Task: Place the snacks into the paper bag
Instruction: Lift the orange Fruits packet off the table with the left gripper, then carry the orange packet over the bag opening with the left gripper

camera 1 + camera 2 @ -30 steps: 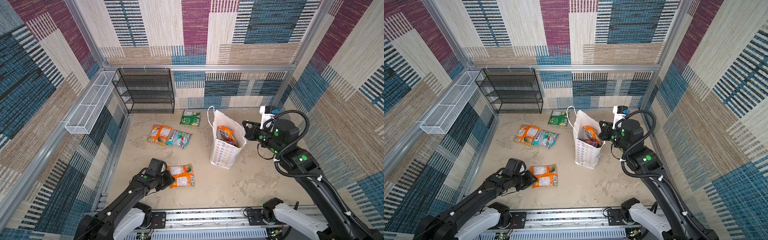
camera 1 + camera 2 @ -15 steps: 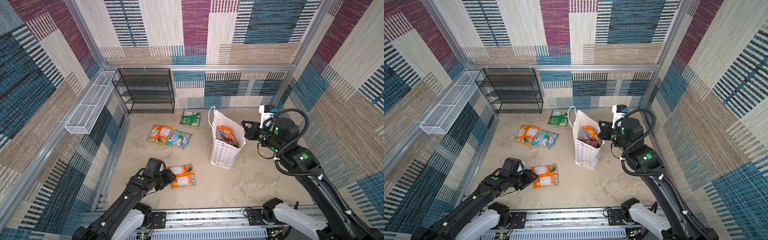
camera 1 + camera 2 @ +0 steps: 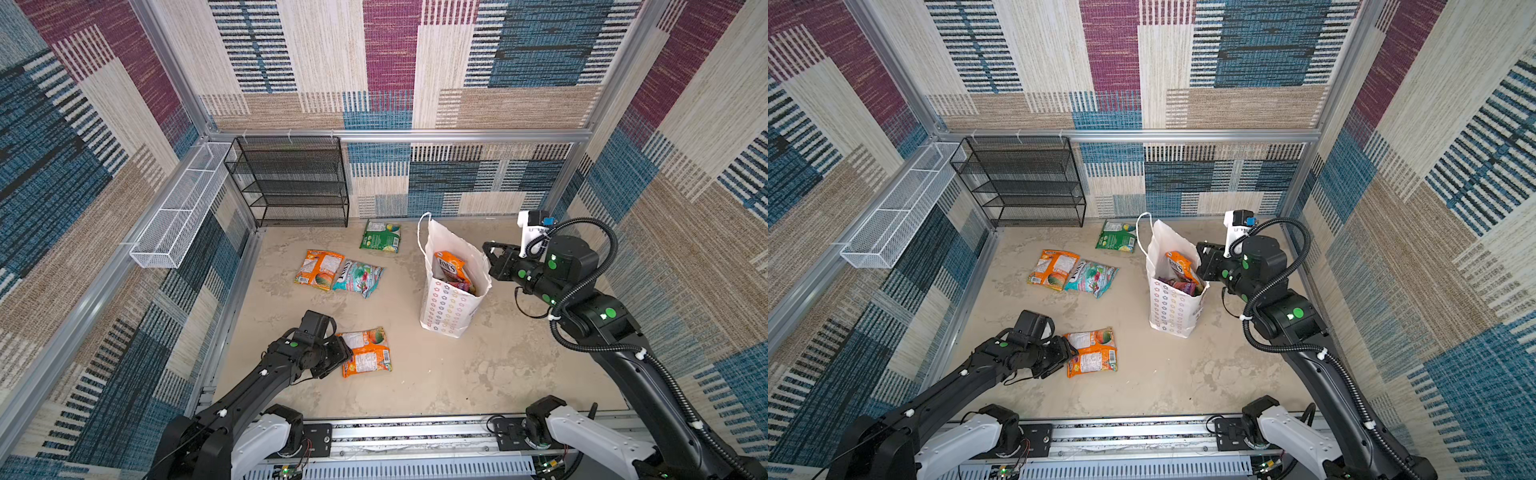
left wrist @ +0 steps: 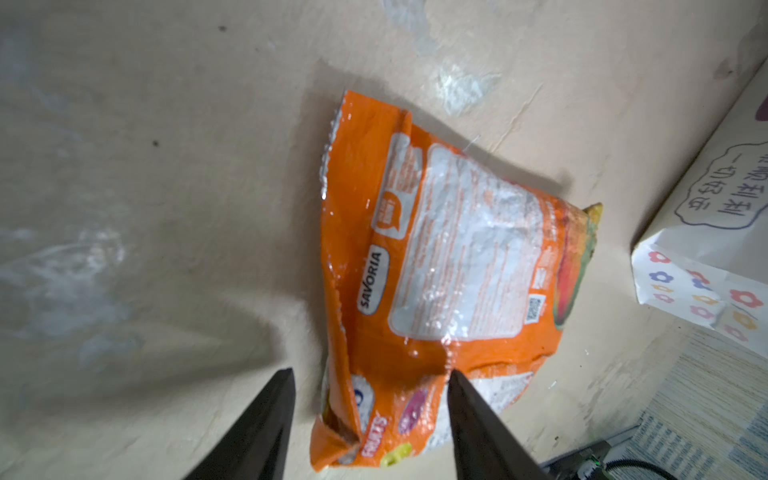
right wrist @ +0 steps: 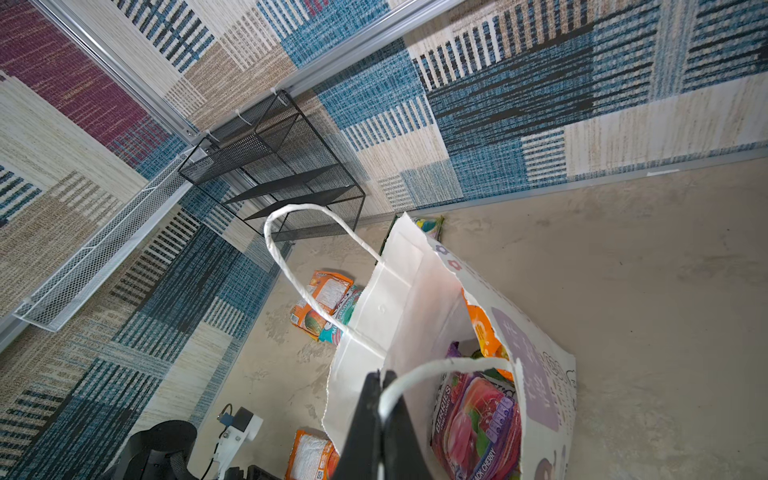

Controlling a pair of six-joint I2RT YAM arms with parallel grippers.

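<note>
Top views: paper bag (image 3: 446, 309) is standing upright right of centre, FOX'S packet (image 3: 446, 264) sticking out; orange packet (image 3: 1094, 353) is lying flat near the front.
Left wrist: left gripper (image 4: 370, 374) is gaping, straddling that packet's edge.
Right wrist only: right gripper (image 5: 380, 388) is pinching the bag's handle (image 5: 440, 362), berry packet (image 5: 473, 415) sitting inside.

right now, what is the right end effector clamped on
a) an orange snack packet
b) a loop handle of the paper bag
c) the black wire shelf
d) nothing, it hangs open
b: in the right wrist view the right end effector is shut, with a white loop handle of the paper bag pinched between its tips.
</note>
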